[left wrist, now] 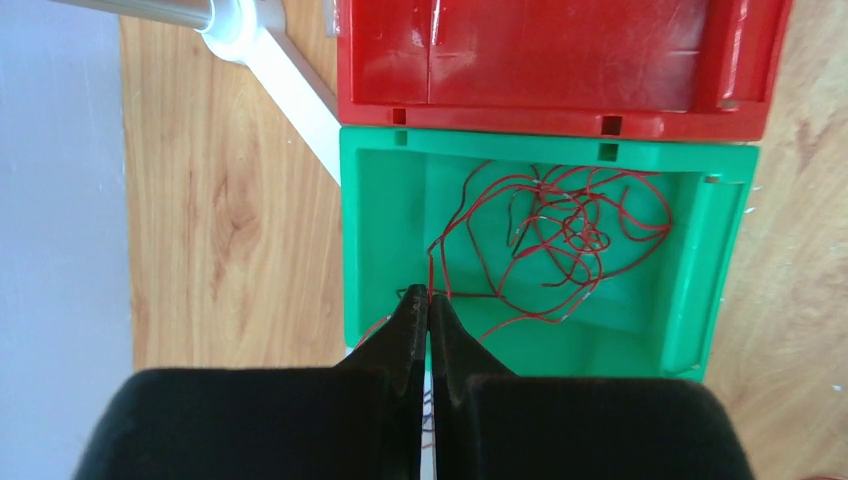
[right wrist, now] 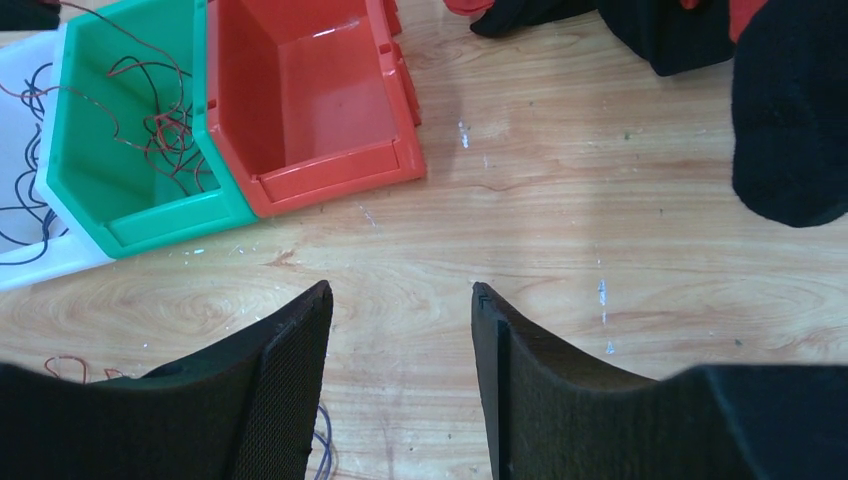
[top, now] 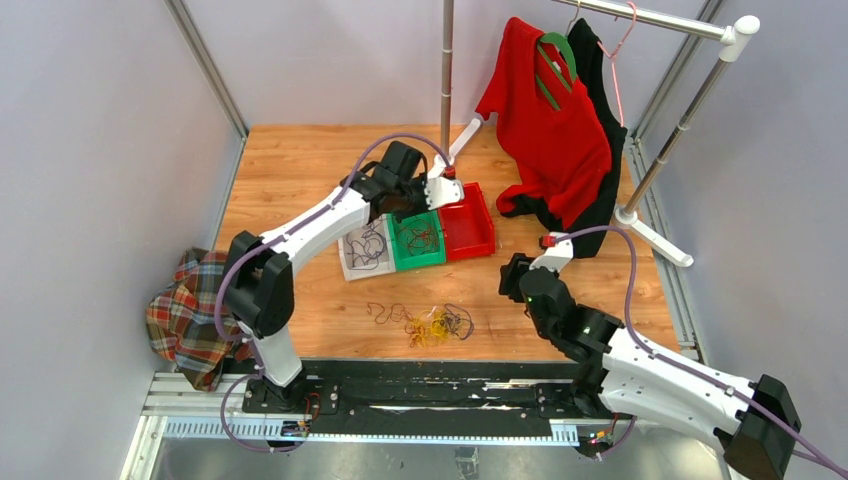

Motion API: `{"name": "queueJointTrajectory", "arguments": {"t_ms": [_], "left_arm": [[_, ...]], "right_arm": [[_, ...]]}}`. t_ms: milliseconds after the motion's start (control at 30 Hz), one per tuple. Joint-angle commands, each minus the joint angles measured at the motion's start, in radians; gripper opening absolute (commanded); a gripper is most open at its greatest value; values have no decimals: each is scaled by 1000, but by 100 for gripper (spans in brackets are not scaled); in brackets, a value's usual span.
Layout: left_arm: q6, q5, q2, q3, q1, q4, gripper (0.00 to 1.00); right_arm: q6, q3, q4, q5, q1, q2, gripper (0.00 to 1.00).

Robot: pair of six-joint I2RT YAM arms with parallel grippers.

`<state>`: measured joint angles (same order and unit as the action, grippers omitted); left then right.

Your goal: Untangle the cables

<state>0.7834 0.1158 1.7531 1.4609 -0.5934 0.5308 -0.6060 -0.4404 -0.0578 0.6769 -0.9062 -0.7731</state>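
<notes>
A tangle of yellow, purple and red-brown cables [top: 432, 323] lies on the wooden table in front of three bins. Red cables [left wrist: 560, 232] lie loose in the green bin [left wrist: 382, 222], also seen in the top view [top: 417, 240]. Dark purple cables [top: 366, 247] lie in the white bin [top: 352, 268]. The red bin [top: 470, 222] holds nothing. My left gripper [left wrist: 431, 297] is shut on a red cable over the green bin's far end. My right gripper [right wrist: 400, 295] is open and empty above bare table, right of the tangle.
A clothes rack [top: 655, 165] with a red garment [top: 548, 120] and a black one stands at the back right; its white foot [left wrist: 290, 85] runs beside the bins. A plaid cloth [top: 185, 315] lies at the left edge. Black fabric [right wrist: 790, 110] hangs near the right gripper.
</notes>
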Motion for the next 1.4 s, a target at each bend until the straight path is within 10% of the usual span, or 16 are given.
{"name": "queueJointTrajectory", "arguments": {"t_ms": [0, 800, 1067, 1367], "left_arm": [[85, -57, 37, -37, -4, -87, 0], [-20, -68, 199, -16, -48, -172, 0], [-34, 22, 138, 89, -37, 14, 71], [-47, 18, 127, 184, -14, 134, 83]], "right_arm": [[-10, -10, -24, -2, 25, 28, 54], [-6, 19, -40, -35, 54, 95, 53], [3, -6, -29, -52, 54, 59, 52], [0, -25, -40, -69, 54, 55, 51]]}}
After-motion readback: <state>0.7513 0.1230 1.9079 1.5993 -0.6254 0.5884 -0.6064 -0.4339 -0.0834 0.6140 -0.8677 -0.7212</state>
